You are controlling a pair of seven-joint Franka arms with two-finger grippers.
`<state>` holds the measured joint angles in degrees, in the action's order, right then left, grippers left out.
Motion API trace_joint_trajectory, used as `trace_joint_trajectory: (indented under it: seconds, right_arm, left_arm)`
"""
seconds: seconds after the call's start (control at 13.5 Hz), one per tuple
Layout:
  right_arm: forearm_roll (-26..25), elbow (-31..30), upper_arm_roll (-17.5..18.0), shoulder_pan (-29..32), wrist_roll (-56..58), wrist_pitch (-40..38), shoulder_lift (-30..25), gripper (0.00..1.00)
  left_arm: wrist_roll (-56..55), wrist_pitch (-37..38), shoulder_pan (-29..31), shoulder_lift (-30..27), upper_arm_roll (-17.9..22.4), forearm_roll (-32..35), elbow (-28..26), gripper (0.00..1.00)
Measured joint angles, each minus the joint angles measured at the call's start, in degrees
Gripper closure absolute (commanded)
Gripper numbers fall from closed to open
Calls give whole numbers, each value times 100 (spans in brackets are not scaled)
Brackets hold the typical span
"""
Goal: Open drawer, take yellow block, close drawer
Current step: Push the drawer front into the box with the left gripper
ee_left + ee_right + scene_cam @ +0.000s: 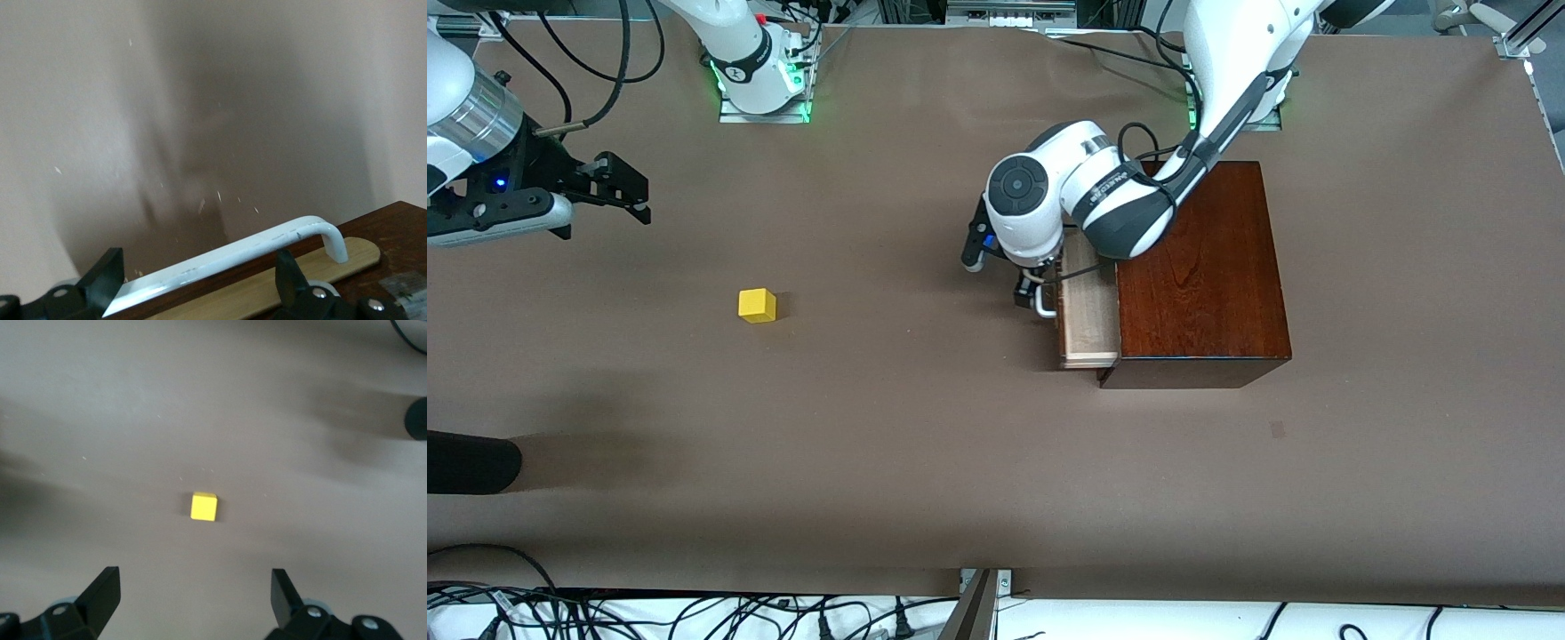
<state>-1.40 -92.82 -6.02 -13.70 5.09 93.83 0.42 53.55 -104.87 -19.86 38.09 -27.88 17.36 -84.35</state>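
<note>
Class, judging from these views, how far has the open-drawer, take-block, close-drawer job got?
Done: the yellow block lies out on the table, toward the right arm's end. In hand: the drawer stands partly out of the box, with the left gripper open around its white handle. Left: shutting the drawer fully. The right gripper waits open above the table.

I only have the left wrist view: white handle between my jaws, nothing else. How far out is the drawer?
Observer: The drawer is only partly out of the wooden box; a strip of pale interior shows.
Operator: Is the block in it?
Observer: No. The yellow block lies on the bare table, toward the right arm's end.
Operator: Where's the other arm?
Observer: The right gripper hangs open above that end, block in its view. The left gripper is at the handle, jaws open.
</note>
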Motion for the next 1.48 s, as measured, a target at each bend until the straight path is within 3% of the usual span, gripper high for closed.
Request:
trace_joint_trajectory:
  seconds: [0.37, 0.81, 1.18, 1.48]
  right_arm:
    - [-89, 23, 8, 2, -3, -32, 103, 0]
    - [-134, 38, -1, 20, -3, -32, 142, 0]
    - [-233, 47, 23, 16, -3, -31, 150, 0]
    - [-233, 47, 18, 19, -4, -31, 153, 0]
  left_arm:
    - [0, 827, 340, -171, 10, 32, 0, 0]
    - [-342, 855, 351, -373, -11, 27, 16, 0]
    - [-2986, 977, 318, -1421, -160, -331, 152, 0]
    - [-5361, 1590, 455, -2036, -53, -340, 226, 0]
